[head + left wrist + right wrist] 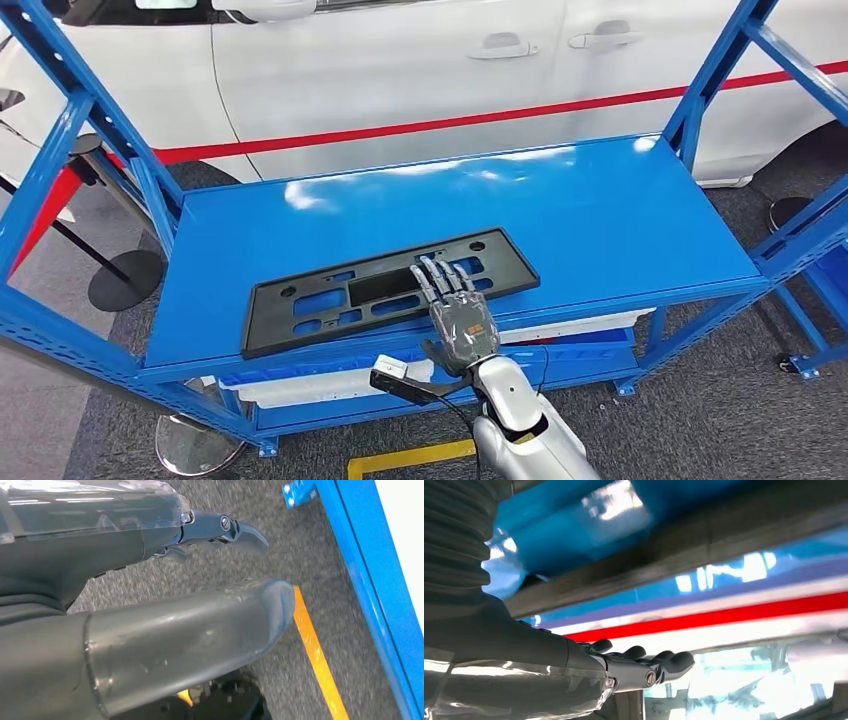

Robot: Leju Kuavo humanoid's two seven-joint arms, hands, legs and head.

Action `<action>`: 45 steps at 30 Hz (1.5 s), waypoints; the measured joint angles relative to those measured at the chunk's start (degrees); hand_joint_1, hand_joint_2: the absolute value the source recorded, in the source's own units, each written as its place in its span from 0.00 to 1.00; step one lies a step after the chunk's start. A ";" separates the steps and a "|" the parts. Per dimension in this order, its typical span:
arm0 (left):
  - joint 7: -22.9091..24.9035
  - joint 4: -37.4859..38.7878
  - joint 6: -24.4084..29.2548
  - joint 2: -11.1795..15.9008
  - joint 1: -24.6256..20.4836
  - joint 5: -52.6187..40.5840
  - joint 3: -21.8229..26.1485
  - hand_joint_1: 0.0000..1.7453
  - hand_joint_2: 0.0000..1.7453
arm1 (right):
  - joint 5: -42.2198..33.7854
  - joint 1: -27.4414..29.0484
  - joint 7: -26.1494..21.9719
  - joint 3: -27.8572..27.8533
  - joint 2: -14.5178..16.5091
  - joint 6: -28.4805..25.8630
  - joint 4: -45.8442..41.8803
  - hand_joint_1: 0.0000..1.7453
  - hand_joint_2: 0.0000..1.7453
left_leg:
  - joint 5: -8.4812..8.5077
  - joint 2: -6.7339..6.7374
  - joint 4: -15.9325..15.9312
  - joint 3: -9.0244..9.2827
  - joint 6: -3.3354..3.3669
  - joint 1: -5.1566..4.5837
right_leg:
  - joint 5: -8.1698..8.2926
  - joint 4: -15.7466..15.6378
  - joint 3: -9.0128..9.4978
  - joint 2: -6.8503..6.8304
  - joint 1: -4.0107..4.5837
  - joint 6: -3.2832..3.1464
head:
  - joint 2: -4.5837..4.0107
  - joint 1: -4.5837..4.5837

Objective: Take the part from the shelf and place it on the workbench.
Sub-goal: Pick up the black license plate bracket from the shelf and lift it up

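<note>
In the head view, one black part [388, 290], a long flat plate with several cut-outs, is seen lying flat on the upper board of one blue shelf [620, 215], near the front edge and left of the middle. One right hand [460, 310] is laid palm-down over the right portion of the part, its fingers [440, 278] stretched out straight and slightly spread across the plate; no grasp is seen, the fingers being extended and not curled around anything. One silver forearm is seen rising from the lower edge to that hand. A lower board of the shelf is seen beneath, with white pieces [330, 385] lying along it. One white car [430, 70] with a red stripe is parked behind the shelf, and two door handles are visible on it. One yellow floor line [410, 458] is seen near the bottom edge.

In the left wrist view, the left hand [150, 605] is seen over grey carpet, holding nothing, its thick thumb and one dark finger [235, 530] apart. One orange floor line [315, 650] and one blue shelf post are seen beside it.

In the right wrist view, the right hand's dark fingers are seen extended, close to the dark edge of the part [684, 550], with blue shelf surface and the red stripe blurred beyond.
</note>
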 joint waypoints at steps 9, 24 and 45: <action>-0.28 0.00 -0.25 -0.11 0.03 -0.39 -0.03 0.00 0.00 | -1.76 -2.76 -0.08 0.32 1.91 1.70 1.52 0.00 1.00 | 0.92 0.01 1.93 -1.04 0.31 -0.09 | -0.55 0.40 0.45 0.06 0.55 -0.39 | 0.00 -0.24; -0.72 0.00 -0.76 -0.58 -0.04 -2.51 -1.08 0.00 0.00 | 3.22 -9.68 4.90 0.93 4.11 0.15 15.41 0.39 1.00 | 2.03 -0.06 -2.08 0.58 2.26 -0.05 | -1.44 6.01 -2.71 -0.04 0.11 1.71 | -0.01 0.23; -1.19 0.00 -0.76 -1.10 -0.05 -3.32 -1.48 0.00 0.00 | 7.10 -16.14 7.88 1.28 5.95 1.49 28.70 1.00 1.00 | 1.91 0.10 -2.10 1.13 1.69 -0.12 | -0.62 0.92 0.23 0.02 0.43 1.40 | 0.00 -0.33</action>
